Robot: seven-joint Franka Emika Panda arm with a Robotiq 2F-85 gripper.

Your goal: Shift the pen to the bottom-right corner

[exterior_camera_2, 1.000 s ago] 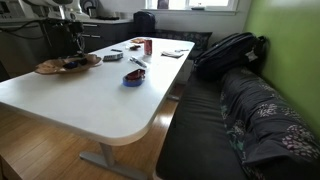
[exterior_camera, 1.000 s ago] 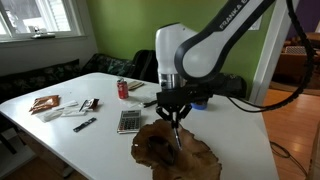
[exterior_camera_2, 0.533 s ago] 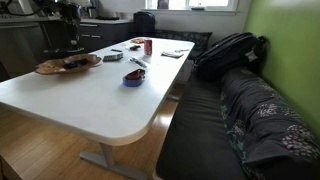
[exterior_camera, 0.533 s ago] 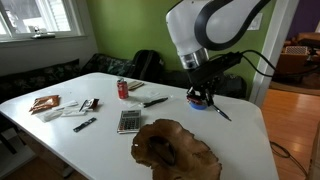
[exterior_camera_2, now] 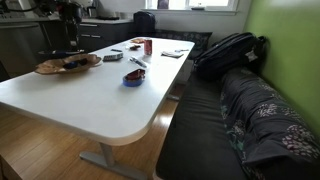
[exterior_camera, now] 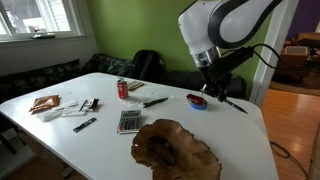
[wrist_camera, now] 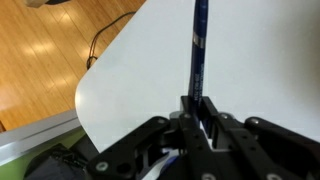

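Note:
My gripper (exterior_camera: pixel 216 92) is shut on a dark blue pen (exterior_camera: pixel 236 104) and holds it in the air above the right end of the white table (exterior_camera: pixel 235 140), just right of a small blue bowl (exterior_camera: pixel 197 101). In the wrist view the pen (wrist_camera: pixel 197 45) sticks out from between the fingers (wrist_camera: pixel 186 112) of my gripper (wrist_camera: pixel 197 118), pointing up the picture over bare tabletop. A bare rounded table corner (wrist_camera: pixel 98 95) lies to its left, with wooden floor beyond. In an exterior view my arm (exterior_camera_2: pixel 66 14) is only a dark shape at the far left.
A brown wooden dish (exterior_camera: pixel 175 148) lies at the table's front. A calculator (exterior_camera: pixel 128 121), a second pen (exterior_camera: pixel 155 101), a red can (exterior_camera: pixel 123 89) and small items (exterior_camera: pixel 60 106) lie to the left. A bench with a black backpack (exterior_camera_2: pixel 228 52) runs along one side.
My gripper has carried the pen from above the wooden dish to the right, past the blue bowl, toward the table's right end. The other things have not moved.

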